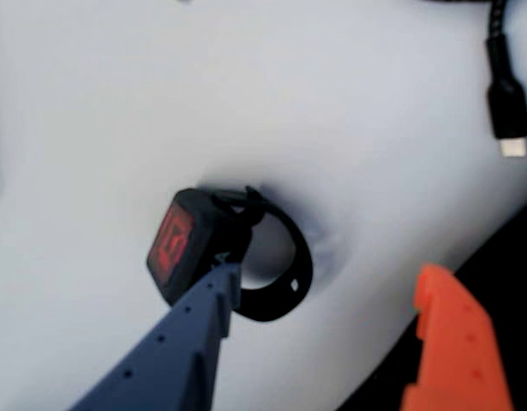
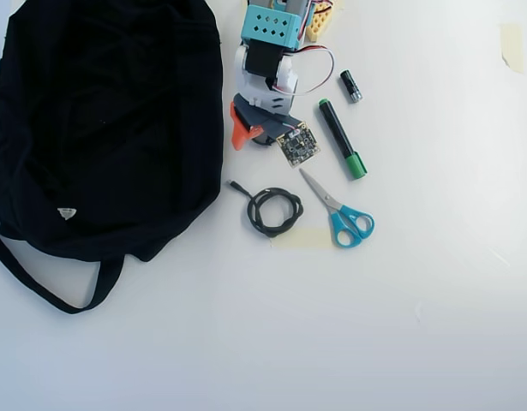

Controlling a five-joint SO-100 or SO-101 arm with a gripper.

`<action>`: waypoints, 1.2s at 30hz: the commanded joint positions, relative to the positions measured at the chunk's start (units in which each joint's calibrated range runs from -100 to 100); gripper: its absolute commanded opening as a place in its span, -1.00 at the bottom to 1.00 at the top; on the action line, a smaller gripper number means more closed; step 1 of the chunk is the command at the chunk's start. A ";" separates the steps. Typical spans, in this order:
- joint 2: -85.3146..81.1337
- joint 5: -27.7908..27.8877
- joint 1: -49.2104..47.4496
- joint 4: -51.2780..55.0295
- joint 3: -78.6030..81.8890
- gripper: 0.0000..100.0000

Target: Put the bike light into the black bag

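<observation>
The bike light [image 1: 193,247] is a small black block with a red face and a black ring strap [image 1: 289,278]. In the wrist view it lies on the white table. My gripper [image 1: 330,276] is open. Its blue-grey finger [image 1: 207,312] touches the light's lower edge, and its orange finger [image 1: 452,342] stands well to the right, so the strap ring lies between them. In the overhead view my gripper [image 2: 253,137] sits just right of the black bag [image 2: 100,120], and the arm hides the light. A dark edge of the bag [image 1: 512,282] shows at the wrist view's right.
A coiled black cable [image 2: 274,211] lies below the gripper; its plug [image 1: 510,120] shows in the wrist view. Blue-handled scissors [image 2: 340,210], a green-capped marker [image 2: 338,137] and a small battery [image 2: 350,86] lie to the right. The bag's strap [image 2: 49,287] trails at lower left.
</observation>
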 commanded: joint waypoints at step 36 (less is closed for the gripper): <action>0.71 1.57 -0.03 5.58 -4.26 -0.48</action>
